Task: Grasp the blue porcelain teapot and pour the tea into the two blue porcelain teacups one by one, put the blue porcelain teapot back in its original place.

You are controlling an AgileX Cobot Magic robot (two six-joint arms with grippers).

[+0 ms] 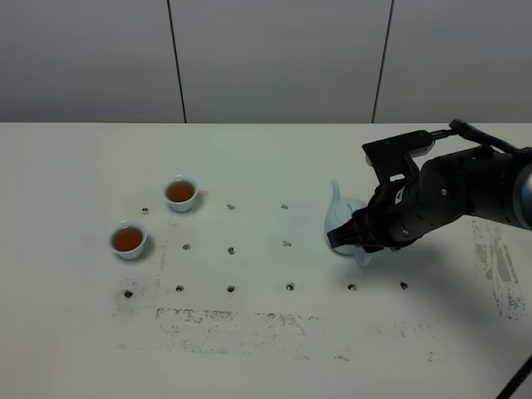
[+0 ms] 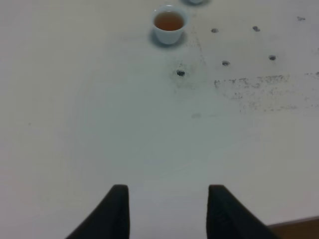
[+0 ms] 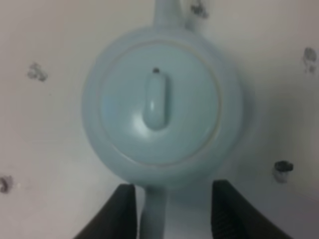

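Right wrist view shows the right hand part open astride the loop handle of the pale blue glossy porcelain teapot, standing on the white worktop; best lift straight off without nudging it.

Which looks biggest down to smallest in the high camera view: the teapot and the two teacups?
1. The teapot, clearly largest, though the right gripper covers part of it.
2. The two teacups, near one and far one: they look alike in size, so I won't rank them.
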